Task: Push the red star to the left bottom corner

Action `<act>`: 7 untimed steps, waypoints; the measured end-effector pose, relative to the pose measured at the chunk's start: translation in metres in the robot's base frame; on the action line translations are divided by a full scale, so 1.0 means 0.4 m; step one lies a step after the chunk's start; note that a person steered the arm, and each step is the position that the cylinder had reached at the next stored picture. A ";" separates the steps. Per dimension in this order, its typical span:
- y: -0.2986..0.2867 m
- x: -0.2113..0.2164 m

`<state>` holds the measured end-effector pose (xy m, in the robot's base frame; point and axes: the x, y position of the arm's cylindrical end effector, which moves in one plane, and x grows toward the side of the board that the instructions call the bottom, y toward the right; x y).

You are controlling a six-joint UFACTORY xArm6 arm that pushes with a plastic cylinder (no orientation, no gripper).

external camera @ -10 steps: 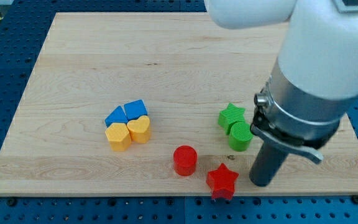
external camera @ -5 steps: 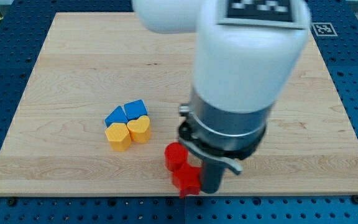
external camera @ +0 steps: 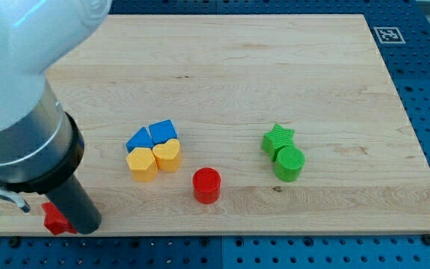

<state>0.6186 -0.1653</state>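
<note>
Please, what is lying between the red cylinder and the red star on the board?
In the camera view, my tip stands right beside the red star, on the side facing the red cylinder. The remaining stretch is bare wood; no block lies there.

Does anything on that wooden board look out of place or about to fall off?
Only the red star: it sits at the board's bottom-left corner, right at the edge, touching my tip. The other blocks rest well inside.
</note>
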 end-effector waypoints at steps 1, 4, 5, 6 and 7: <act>0.025 -0.001; -0.168 -0.197; -0.343 -0.065; -0.345 -0.017; -0.296 -0.002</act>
